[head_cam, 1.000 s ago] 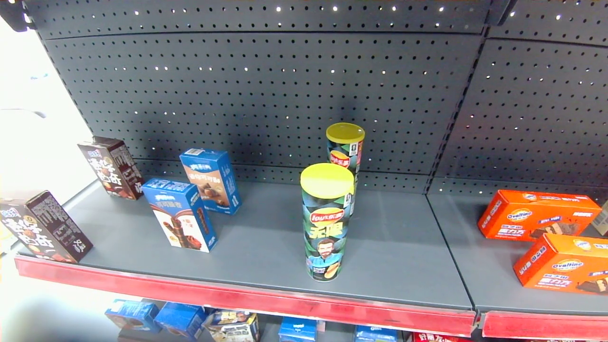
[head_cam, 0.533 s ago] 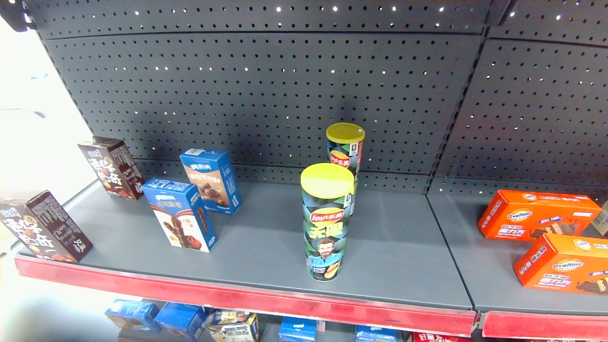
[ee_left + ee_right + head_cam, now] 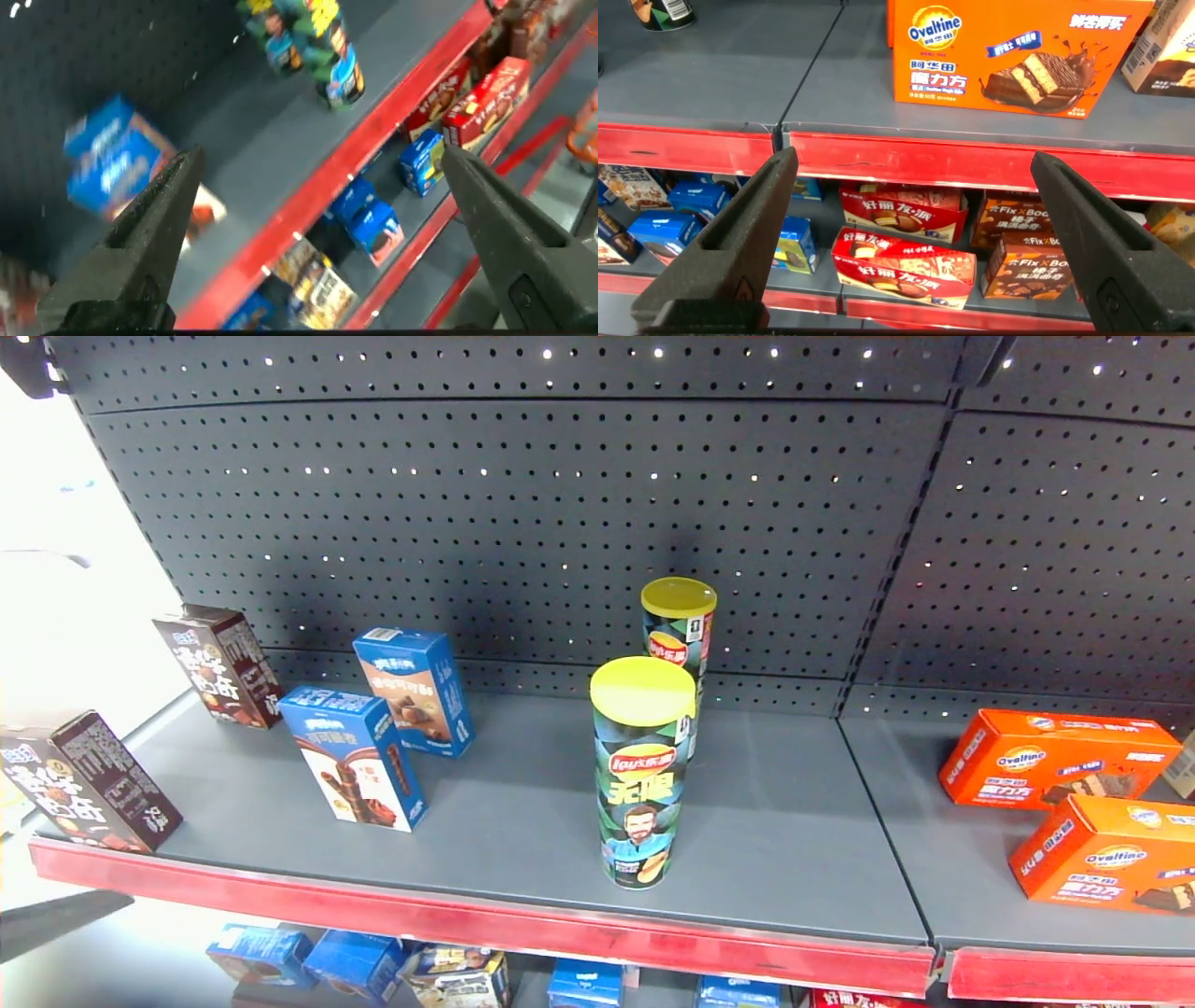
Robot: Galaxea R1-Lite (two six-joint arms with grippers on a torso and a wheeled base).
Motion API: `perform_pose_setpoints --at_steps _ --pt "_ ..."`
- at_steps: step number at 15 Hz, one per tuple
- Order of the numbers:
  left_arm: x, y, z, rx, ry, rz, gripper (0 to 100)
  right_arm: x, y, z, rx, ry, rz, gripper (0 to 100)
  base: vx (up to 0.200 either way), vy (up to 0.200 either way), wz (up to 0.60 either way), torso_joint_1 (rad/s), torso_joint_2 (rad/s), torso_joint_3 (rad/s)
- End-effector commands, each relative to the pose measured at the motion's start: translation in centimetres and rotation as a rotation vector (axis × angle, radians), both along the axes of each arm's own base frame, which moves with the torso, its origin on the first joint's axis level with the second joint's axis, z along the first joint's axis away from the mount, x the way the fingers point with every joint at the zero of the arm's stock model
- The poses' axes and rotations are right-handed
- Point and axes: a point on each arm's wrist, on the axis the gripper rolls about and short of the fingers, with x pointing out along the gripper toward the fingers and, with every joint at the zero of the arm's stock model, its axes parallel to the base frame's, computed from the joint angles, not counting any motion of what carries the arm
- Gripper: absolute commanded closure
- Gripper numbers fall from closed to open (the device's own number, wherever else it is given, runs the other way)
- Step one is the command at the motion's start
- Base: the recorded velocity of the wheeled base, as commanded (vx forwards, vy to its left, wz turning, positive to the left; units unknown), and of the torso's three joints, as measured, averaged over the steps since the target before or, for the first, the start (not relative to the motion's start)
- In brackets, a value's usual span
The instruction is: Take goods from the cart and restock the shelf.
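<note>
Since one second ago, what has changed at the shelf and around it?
A dark part, probably of the left arm, has come into the head view at the lower left, below the red shelf edge. The chip cans and the boxes stayed in place.

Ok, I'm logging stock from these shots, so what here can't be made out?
- Head view: rear chip can, lower part mostly hidden by the front chip can.
- Head view: lower-shelf boxes, cut off by the bottom edge and partly covered by the red shelf lip.
- Head view: beige box, cut off by the right edge.
- Left wrist view: blue box, blurred, print unreadable.
</note>
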Motion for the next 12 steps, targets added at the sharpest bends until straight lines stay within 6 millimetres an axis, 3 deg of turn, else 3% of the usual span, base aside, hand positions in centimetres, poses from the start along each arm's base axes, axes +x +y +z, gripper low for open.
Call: perform_pose_setpoints --at_steps 1,6,12 --pt "4.0 -1.7 1.3 0.014 0.100 -0.016 0 0.0 0.0 0.0 -0.002 0.002 0.000 0 0.000 0.000 0.00 0.000 0.00 0.000" --pt "9.6 -4.1 -0.1 0.022 0.248 -0.014 0 0.0 0.0 0.0 0.000 0.002 0.000 0 0.000 0.000 0.00 0.000 0.00 0.000" --pt "15.2 -6.6 -2.5 0.027 0.262 -0.028 0 0.0 0.0 0.0 0.000 0.002 0.000 0 0.000 0.000 0.00 0.000 0.00 0.000"
